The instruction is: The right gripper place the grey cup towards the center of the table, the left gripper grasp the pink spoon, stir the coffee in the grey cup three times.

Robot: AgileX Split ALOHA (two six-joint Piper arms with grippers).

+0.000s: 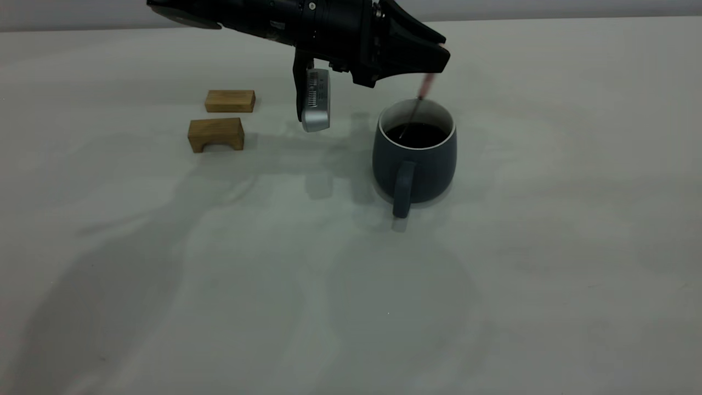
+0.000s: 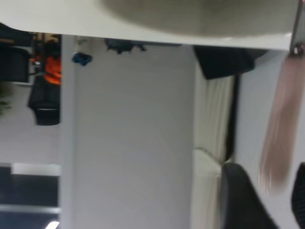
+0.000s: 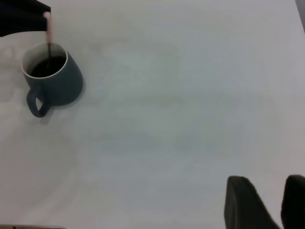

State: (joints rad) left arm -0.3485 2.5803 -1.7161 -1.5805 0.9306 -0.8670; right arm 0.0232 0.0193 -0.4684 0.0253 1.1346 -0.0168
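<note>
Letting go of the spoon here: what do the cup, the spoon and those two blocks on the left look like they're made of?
Cup: likely glazed ceramic, with a matte slate outside, white inside and thick walls and handle. Spoon, just let go by the left gripper: pale pink handle, probably plastic, though blurred; its thin dark neck looks like metal. Blocks: tan with faint grain, apparently unfinished wood.

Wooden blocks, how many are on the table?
2. One flat wooden block lies farther back; the arch-shaped block sits just in front of it, both left of the grey cup.
</note>
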